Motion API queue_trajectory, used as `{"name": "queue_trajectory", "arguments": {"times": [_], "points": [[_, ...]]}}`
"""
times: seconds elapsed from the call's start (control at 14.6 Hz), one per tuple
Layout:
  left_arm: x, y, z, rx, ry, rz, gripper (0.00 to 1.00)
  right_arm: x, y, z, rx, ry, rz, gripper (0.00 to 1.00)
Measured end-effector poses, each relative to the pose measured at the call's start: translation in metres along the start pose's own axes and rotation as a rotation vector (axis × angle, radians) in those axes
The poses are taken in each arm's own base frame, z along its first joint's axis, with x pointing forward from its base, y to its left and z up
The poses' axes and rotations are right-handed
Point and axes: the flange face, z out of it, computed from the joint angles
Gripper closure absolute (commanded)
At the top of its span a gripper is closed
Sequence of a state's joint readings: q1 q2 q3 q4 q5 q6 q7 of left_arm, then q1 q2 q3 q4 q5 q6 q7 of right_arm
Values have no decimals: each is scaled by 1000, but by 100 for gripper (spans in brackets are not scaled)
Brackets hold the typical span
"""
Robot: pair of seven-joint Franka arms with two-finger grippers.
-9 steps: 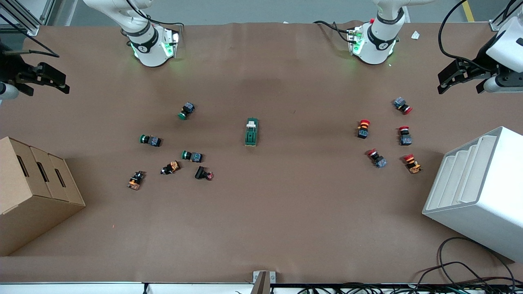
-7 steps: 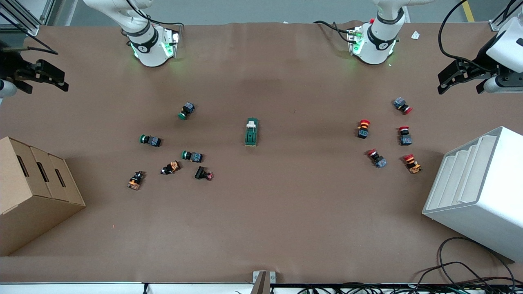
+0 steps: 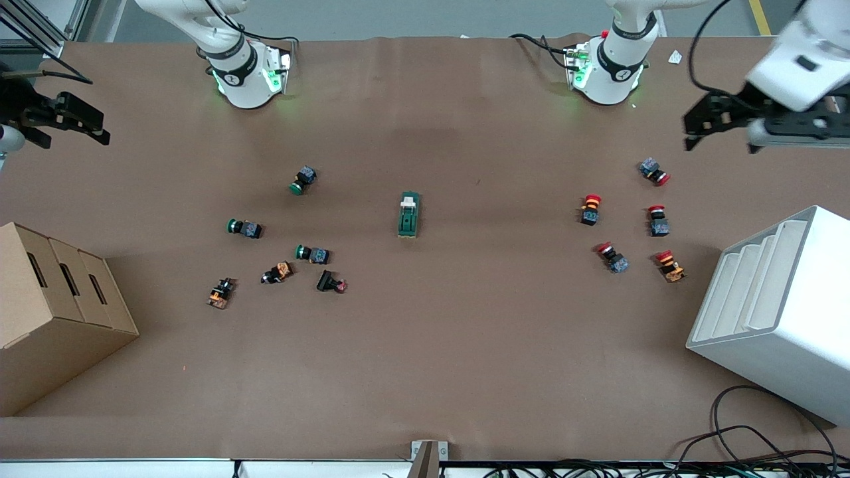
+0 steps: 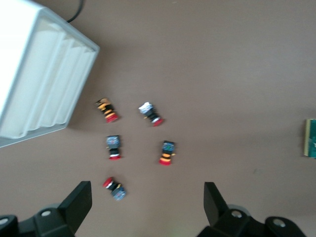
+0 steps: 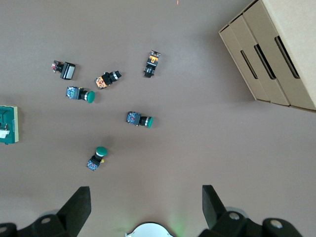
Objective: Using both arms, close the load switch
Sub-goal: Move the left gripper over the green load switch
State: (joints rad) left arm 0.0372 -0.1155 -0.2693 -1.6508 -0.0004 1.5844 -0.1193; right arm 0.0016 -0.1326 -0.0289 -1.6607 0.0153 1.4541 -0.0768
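Observation:
The load switch (image 3: 409, 214), a dark green block with a white lever tab at the end toward the arms' bases, lies flat in the middle of the table. It shows at the edge of both wrist views (image 4: 311, 138) (image 5: 8, 125). My left gripper (image 3: 720, 145) (image 4: 147, 197) hangs open and empty over the table at the left arm's end, above the red-capped buttons. My right gripper (image 3: 74, 139) (image 5: 145, 201) hangs open and empty over the table's edge at the right arm's end. Both are well away from the switch.
Several red mushroom buttons (image 3: 624, 219) lie toward the left arm's end, with a white slotted rack (image 3: 777, 312) nearer the camera. Green-capped and other small buttons (image 3: 279, 232) lie toward the right arm's end, next to a cardboard box (image 3: 53, 312).
The left gripper has moved in from the table's end toward the middle. The right gripper has barely shifted. The switch has not moved.

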Motion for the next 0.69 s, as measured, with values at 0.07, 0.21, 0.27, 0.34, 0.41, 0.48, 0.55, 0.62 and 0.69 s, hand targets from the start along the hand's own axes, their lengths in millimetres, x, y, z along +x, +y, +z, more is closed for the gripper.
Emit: {"name": "queue_trajectory", "arguments": {"times": [0.07, 0.21, 0.27, 0.34, 0.41, 0.48, 0.55, 0.62, 0.69], "points": [[0, 28, 3, -1, 6, 3, 0, 0, -1, 0, 13, 0, 0, 0], [-7, 92, 11, -6, 13, -34, 0, 0, 1, 1, 27, 0, 4, 0], [-13, 127, 18, -13, 17, -72, 0, 0, 1, 2, 29, -1, 5, 0], [-20, 162, 28, -23, 17, -110, 0, 0, 2, 3, 31, -3, 6, 0], [-29, 195, 39, -31, 17, -144, 0, 0, 2, 3, 32, -4, 7, 0], [-38, 225, 53, -27, 22, -173, 0, 0, 2, 3, 33, -5, 7, 0], [-48, 252, 68, -14, 34, -199, 0, 0, 2, 4, 34, -5, 7, 0], [-58, 279, 86, 2, 47, -215, 0, 0, 2, 3, 34, -5, 7, 0], [-70, 302, 103, 19, 60, -220, 0, 0, 2, 3, 34, -4, 7, 0]]}}
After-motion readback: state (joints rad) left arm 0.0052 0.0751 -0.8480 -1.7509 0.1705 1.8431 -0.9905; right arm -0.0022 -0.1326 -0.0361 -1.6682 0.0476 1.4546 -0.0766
